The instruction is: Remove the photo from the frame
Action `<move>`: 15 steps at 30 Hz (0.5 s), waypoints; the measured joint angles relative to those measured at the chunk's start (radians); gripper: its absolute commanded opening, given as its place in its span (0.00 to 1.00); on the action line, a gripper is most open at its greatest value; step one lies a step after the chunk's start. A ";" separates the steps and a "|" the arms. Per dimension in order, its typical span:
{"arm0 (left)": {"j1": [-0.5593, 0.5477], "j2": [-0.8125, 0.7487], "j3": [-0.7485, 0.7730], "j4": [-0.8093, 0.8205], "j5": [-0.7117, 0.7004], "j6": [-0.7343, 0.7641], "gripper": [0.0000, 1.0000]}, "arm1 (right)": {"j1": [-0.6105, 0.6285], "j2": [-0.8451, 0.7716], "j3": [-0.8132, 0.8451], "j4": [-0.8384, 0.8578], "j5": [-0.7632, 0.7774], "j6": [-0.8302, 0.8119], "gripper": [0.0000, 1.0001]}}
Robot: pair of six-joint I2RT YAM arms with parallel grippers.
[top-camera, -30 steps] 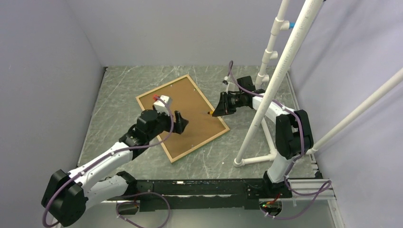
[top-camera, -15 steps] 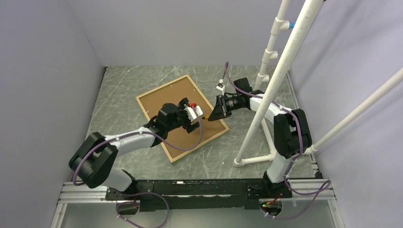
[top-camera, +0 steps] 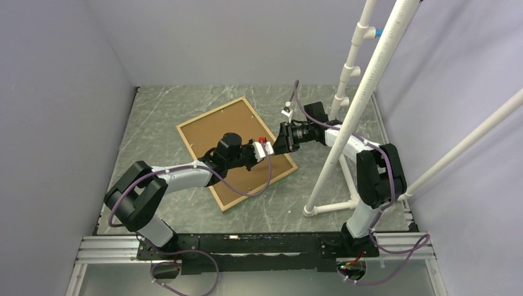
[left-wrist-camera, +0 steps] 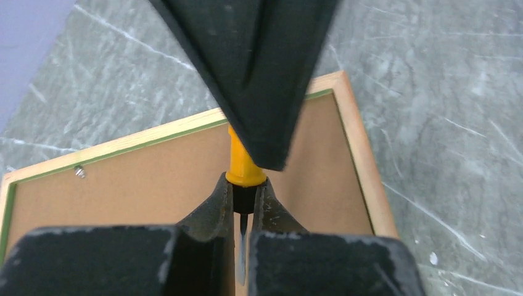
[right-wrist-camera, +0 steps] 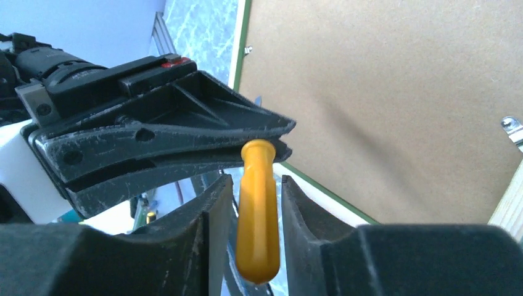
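Above the table (top-camera: 154, 105), from the fixed camera: the frame (top-camera: 210, 112) face down and askew, brown backing board (top-camera: 216, 129) upward, light wood rim all round. No sight of the photo; presumably under that board, inside the frame. Over the frame's right-hand edge, left gripper (top-camera: 271, 150) and right gripper (top-camera: 280, 143) tip to tip, too small here for reading the jaws.

From the left wrist: left jaws pinched narrow on the dark neck of a yellow-handled tool (left-wrist-camera: 244, 161), thin metal blade pointing down between the fingers toward the board. Yellow handle running up into the right gripper's black fingers. Green strip just inside the wood rim.

From the right wrist: right jaws opening, loose around the yellow handle, left gripper's shut tips at the handle's far end. One metal tab (right-wrist-camera: 510, 128) at the rim, far right.

Likely step: handing the tool across, probably right to left, ahead of working the tabs loose. For a clean handover: check for a firm left pinch on the neck, not the blade; ease the right jaws apart only slightly, then draw straight back along the handle without twisting; hold the left wrist steady, blade clear of the board.
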 measured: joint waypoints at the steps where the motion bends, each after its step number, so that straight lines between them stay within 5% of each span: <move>1: 0.000 0.000 -0.003 0.009 -0.009 -0.021 0.00 | 0.000 -0.012 -0.022 0.040 0.002 0.035 0.57; 9: 0.005 -0.050 -0.074 0.131 -0.103 -0.302 0.00 | 0.019 -0.118 -0.205 0.406 0.068 0.371 0.64; 15: 0.005 -0.055 -0.090 0.163 -0.130 -0.430 0.00 | 0.025 -0.119 -0.204 0.511 0.164 0.453 0.51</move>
